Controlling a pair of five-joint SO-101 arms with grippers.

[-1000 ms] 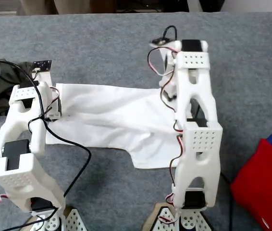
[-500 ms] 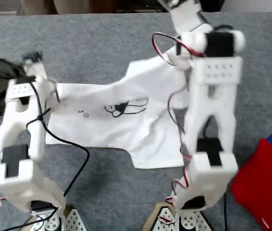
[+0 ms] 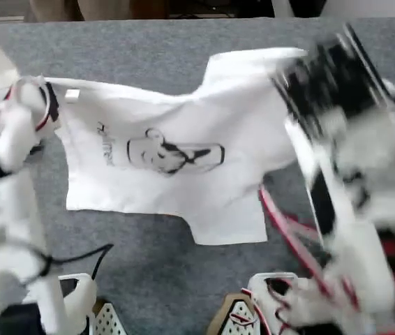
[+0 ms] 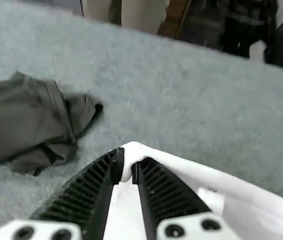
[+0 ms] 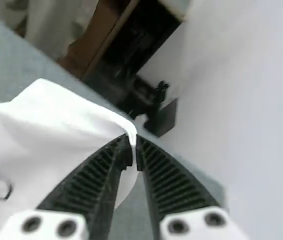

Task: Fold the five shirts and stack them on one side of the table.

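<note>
A white shirt (image 3: 176, 160) with a black print hangs spread between my two arms, its lower edge resting on the grey table (image 3: 148, 49). At the left, my left gripper (image 3: 51, 87) is shut on one upper corner. The left wrist view shows the same gripper (image 4: 128, 167) pinching a fold of white shirt (image 4: 241, 205). My right gripper (image 3: 296, 59) is shut on the other upper corner at the right. In the right wrist view, that gripper (image 5: 133, 150) clamps the white shirt (image 5: 56, 115) high above the table.
A crumpled olive shirt (image 4: 26, 125) lies on the grey table beyond the left gripper. Furniture and a wall stand behind the table's far edge. Both arm bases (image 3: 253, 314) sit at the near edge.
Both arms have risen and swung outward, lifting the shirt's far edge off the table. The shirt has unfolded, and its black print now faces up in full.
</note>
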